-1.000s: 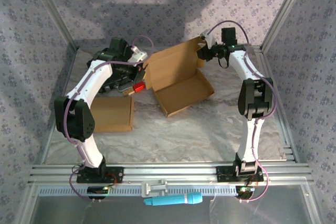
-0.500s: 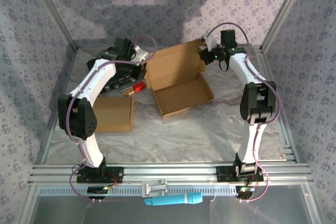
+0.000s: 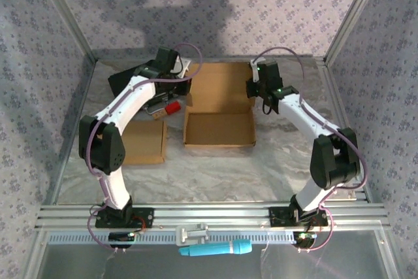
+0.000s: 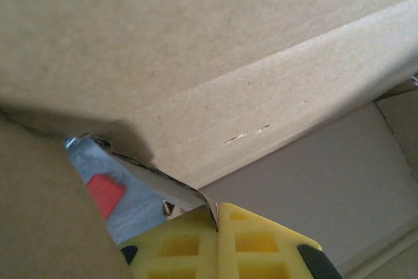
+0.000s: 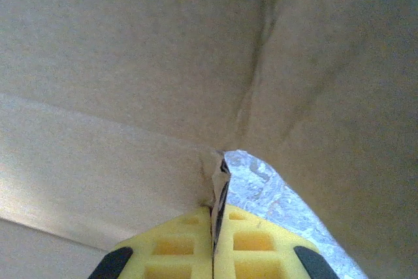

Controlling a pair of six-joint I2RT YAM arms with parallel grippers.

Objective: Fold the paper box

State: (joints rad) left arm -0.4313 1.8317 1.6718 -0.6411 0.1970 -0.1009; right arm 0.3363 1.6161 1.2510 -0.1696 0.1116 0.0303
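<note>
**Paper box** (image 3: 219, 129): at the centre of the desk (image 3: 215, 174), tray open upward, lid panel standing out behind it on the far side. The lid's tilt cannot be judged.

**Left jaws:** closed on the lid's left edge. The left wrist view shows cardboard pinched between the yellow pads (image 4: 261, 243).

**Right jaws:** closed on the lid's right edge, with cardboard nipped between the pads (image 5: 261, 246).

**Other items:** 1 flat cardboard piece (image 3: 140, 142) lies left of the box, apart from it. 1 red object (image 3: 172, 107) sits just beside the tray's rear left corner.
</note>
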